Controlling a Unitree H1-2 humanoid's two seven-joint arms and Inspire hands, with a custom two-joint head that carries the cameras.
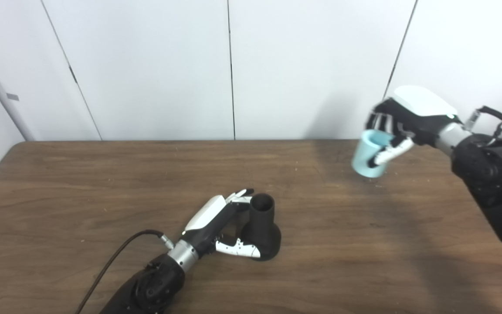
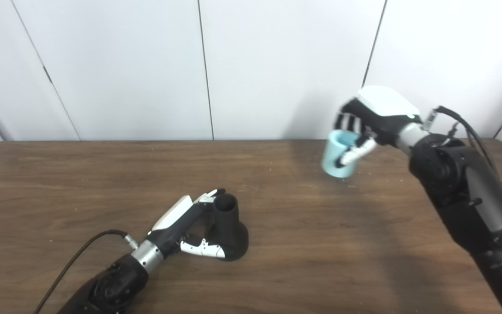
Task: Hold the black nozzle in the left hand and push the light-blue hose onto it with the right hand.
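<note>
The black nozzle stands upright on the brown table, wide base down and narrow open neck up. My left hand is against its left side, fingers up by the neck and thumb across the base, loosely curled around it. The light-blue hose, a short pale-blue sleeve, hangs tilted well above the table at the far right. My right hand is shut on the hose from above, with fingers over its rim and thumb across its side.
A black cable trails from my left wrist toward the table's front edge. White wall panels rise behind the table's far edge. A stretch of bare wood separates the nozzle from the hose.
</note>
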